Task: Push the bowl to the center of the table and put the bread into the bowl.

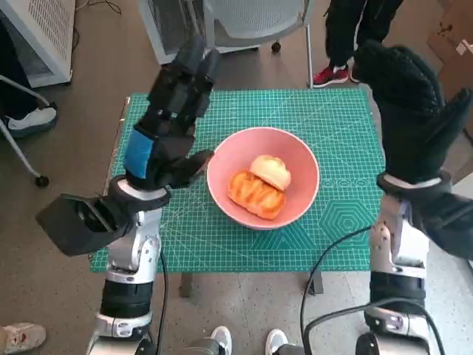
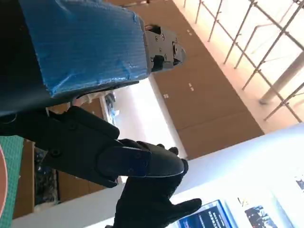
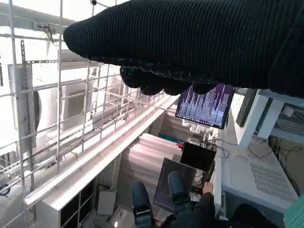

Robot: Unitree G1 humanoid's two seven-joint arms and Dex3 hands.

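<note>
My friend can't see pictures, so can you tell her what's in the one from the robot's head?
A pink bowl with two pieces of bread in it sits near the middle of a green table mat. The left robot hand and the gloved right robot hand are raised on either side, holding nothing. People's feet show around the table.

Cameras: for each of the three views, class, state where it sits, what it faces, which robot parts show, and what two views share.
Head view: high, looking down at the table, bowl and bread; both forearms and raised hands show.
Left wrist view: behind the left hand, facing the room's walls.
Right wrist view: behind the right hand, facing railings, a monitor and a person.
Shared: head and left wrist views both show the right hand.
</note>
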